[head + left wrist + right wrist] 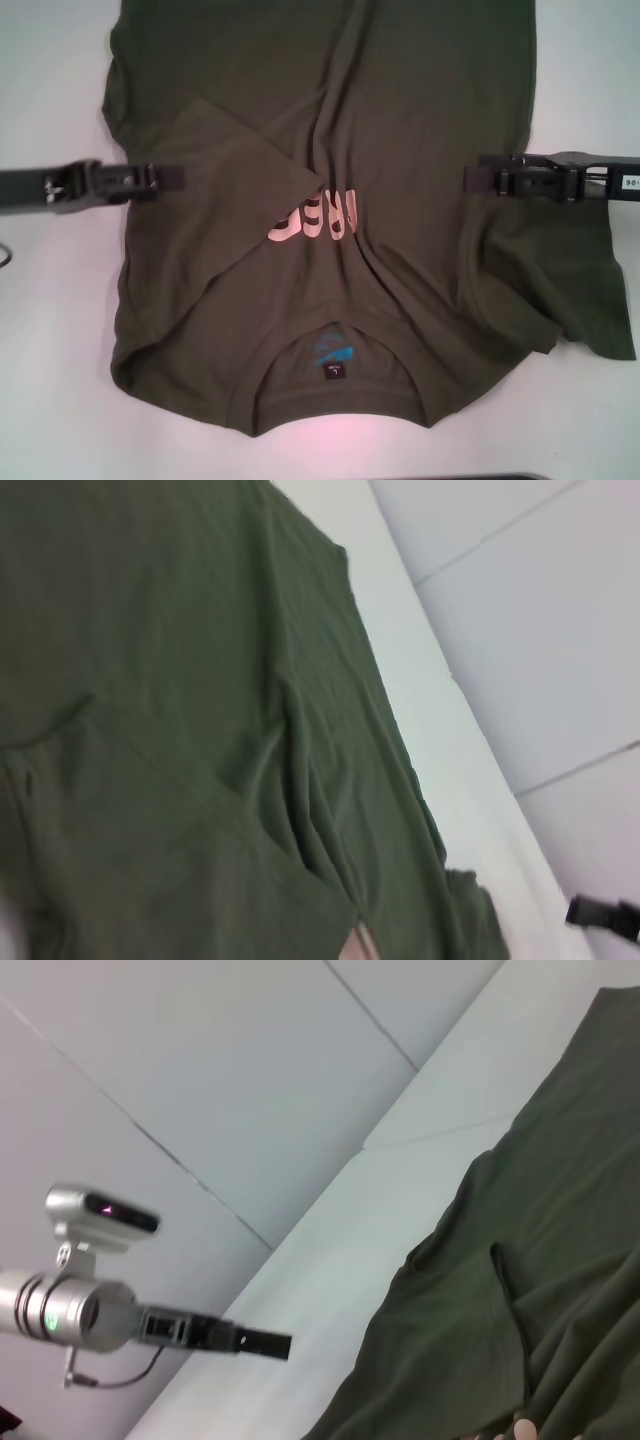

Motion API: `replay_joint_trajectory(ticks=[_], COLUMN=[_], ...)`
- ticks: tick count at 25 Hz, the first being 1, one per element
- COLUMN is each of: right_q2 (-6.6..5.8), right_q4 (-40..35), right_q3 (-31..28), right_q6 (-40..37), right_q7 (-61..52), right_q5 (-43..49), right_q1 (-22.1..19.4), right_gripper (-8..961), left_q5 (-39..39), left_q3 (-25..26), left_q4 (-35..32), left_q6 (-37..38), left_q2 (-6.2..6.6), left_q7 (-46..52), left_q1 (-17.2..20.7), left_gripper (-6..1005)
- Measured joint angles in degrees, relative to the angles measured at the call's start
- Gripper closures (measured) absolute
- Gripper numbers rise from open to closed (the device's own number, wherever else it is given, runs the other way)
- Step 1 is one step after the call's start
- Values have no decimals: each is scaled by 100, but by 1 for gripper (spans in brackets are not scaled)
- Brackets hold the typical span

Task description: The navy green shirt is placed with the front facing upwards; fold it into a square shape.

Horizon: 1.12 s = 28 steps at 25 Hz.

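Head view alone, navy green shirt (400, 130) lettering (312, 220)

shirt (400, 120) lies spread on table (50, 100), collar nearest the robot | its left sleeve folded in over the chest | left hand (180, 178) at shirt's left edge | right hand (468, 181) at right edge, sleeve beside it
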<state>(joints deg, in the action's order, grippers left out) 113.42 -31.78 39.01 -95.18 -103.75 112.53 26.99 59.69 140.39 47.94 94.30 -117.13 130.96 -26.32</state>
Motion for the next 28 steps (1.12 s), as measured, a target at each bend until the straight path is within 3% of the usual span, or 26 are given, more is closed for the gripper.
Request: replay_joint_trajectory(ticks=[4, 7, 10, 13, 18, 21, 24, 28], right_q2=[-35, -46, -103, -285, -782, -1051, -1156, -1149], right_q4=[-1, -2, -7, -11, -118, -316, -515, -621], right_q3=[-36, -37, -35, -51, -92, -364, -887, -1362], right_q6=[-50, -127, -252, -458, -921, -1019, -1048, -983], right_q7=[-209, -383, -477, -581, -1186, -1596, -2003, -2510], right_q5=[13, 31, 68, 120, 282, 658, 1243, 1851], right_q1=[-35, -51, -104, -212, -470, -575, -577, -523], right_gripper=[44, 44, 44, 44, 44, 44, 44, 44], left_q5=[0, 7, -1, -23, -17, -13, -28, -4], left_q3=[204, 441, 599, 614, 603, 564, 540, 579], left_q4=[0, 14, -30, -76, -46, -41, -12, -9], left_q6=[207, 366, 373, 399, 491, 551, 557, 563], left_q2=[4, -94, -135, -127, -151, -231, -294, -332], left_q7=[-1219, -2318, -2616, -2645, -2656, -2669, -2678, -2684], left_q1=[333, 526, 622, 681, 719, 683, 631, 570], left_gripper=[278, 278, 278, 278, 278, 279, 279, 279])
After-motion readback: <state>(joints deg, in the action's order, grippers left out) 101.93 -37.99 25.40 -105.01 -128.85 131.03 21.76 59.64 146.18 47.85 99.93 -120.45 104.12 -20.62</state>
